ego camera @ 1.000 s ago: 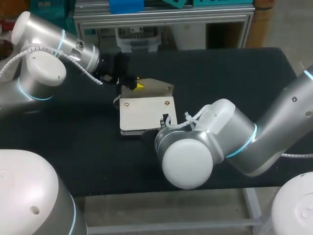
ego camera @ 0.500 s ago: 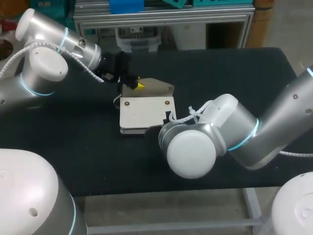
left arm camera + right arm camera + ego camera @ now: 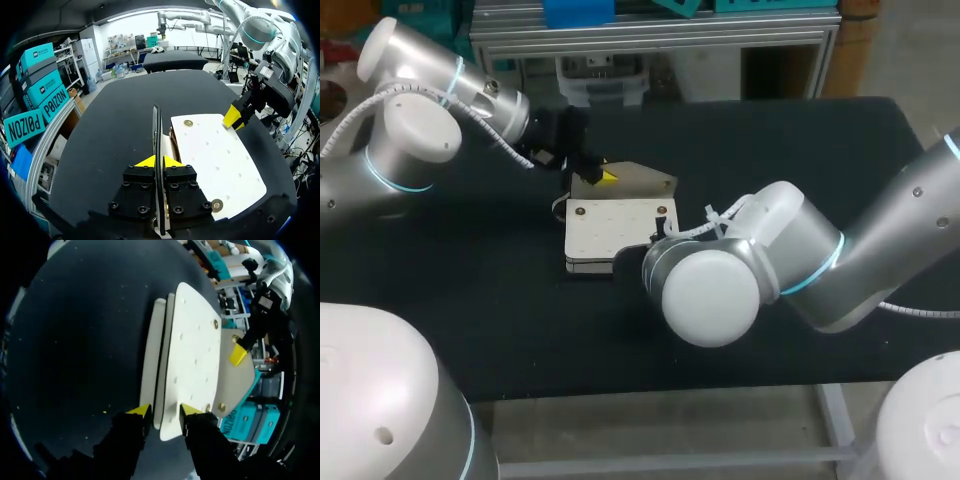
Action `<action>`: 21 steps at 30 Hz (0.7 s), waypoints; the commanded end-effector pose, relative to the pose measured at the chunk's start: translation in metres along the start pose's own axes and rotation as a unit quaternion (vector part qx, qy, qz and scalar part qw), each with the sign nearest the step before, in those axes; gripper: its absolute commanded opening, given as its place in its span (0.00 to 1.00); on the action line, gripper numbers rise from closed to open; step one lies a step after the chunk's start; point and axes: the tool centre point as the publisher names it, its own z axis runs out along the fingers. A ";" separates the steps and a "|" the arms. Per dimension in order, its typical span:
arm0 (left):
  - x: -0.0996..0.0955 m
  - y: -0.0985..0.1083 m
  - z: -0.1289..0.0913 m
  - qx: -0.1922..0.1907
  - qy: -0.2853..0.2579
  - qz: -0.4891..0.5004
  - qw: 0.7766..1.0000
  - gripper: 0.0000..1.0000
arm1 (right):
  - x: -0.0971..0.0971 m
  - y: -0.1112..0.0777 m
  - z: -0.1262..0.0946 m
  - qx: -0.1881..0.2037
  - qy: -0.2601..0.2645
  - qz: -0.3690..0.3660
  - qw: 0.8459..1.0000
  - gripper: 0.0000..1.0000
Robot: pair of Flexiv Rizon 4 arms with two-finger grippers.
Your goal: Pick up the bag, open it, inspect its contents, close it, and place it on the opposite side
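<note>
1. The cream, flat, stiff-panelled bag [image 3: 615, 228] lay on the black table [image 3: 770, 150] near its middle. Its tan flap [image 3: 642, 181] was lifted off the body on the side toward our left arm.
2. Our left gripper [image 3: 155, 161] was closed to a narrow slit on the tan flap, whose thin edge ran straight up between the yellow tips. It held nothing else.
3. Our right gripper [image 3: 165, 411] sat low at the corner of the bag away from the left gripper, with the stacked edges of the bag's panels directly in front of it. It had not clamped there but merely straddled the edge.
4. We judged that we were opening the bag, with the flap held on one side and the body to be steadied on the other.
5. While the right gripper had no real hold, a pull on the tan flap would likely drag or tip the whole bag instead of spreading it.
6. If the right gripper caught both panels together, it would pin the bag shut against the very pull meant to open it.
7. The brass snap studs [image 3: 188, 123] on the top panel were already undone, so they would not jerk the flap out of the left gripper.
8. The right gripper was very near the table, so any further descent risked scraping the surface or shoving the bag sideways.
</note>
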 end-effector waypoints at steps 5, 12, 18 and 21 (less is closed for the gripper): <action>0.000 0.003 0.003 0.003 0.007 0.002 1.000 0.00 | 0.003 -0.004 0.010 -0.045 -0.223 0.006 0.974 0.35; 0.008 0.003 0.003 0.001 0.016 0.012 1.000 0.00 | 0.000 -0.003 0.007 -0.044 -0.231 0.010 0.972 0.19; 0.014 0.004 0.004 0.002 0.020 0.013 1.000 0.00 | 0.000 -0.001 0.010 -0.045 -0.233 0.011 0.971 0.00; 0.017 0.006 0.004 0.003 0.022 0.013 1.000 0.00 | 0.001 -0.001 0.009 -0.047 -0.241 0.011 0.969 0.00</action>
